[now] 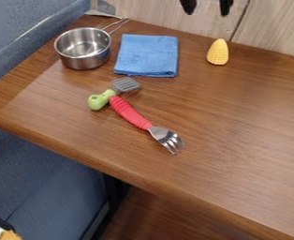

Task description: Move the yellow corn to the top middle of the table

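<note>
The yellow corn stands near the table's back edge, to the right of the blue cloth, its narrow tip pointing up. Above the table, at the top edge of the camera view, the black gripper hangs with its two fingers spread well apart and nothing between them. It is above and a little left of the corn in the view, not touching it. The wooden table carries the corn on its bare surface.
A metal pot stands at the back left, beside the folded blue cloth. Nearer the middle lie a green-handled grey spatula and a red-handled fork, touching or nearly so. Wooden panelling rises behind the table.
</note>
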### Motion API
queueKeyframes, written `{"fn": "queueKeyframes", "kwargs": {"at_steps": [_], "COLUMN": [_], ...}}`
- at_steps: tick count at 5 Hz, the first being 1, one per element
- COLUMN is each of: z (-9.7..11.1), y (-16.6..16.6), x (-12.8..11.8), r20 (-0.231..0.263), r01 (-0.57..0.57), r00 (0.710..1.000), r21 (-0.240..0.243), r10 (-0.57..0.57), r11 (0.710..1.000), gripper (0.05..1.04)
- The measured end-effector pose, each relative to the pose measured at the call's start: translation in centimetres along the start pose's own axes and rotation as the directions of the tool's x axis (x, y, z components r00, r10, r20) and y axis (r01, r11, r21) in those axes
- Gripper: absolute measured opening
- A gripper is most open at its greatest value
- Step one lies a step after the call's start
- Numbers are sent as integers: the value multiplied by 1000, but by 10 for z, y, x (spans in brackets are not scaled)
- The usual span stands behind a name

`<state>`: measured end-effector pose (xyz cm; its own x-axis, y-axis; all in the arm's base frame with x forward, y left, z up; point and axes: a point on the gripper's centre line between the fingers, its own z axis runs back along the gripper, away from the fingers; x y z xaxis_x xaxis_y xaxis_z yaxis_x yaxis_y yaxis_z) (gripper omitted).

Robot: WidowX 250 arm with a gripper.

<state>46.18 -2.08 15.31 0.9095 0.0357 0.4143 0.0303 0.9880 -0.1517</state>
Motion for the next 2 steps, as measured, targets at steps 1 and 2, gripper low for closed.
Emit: {"fn": "queueKeyframes", "kwargs": {"at_steps": [1, 2], "z": [2, 2], "y": [0, 0], "x": [1, 1], "r20": [8, 8], "r01": [-4, -4], "r00": [1000, 1000], "r21": [1, 1], "r10": [4, 4], "r11": [1000, 1000], "gripper": [1000, 1000]}}
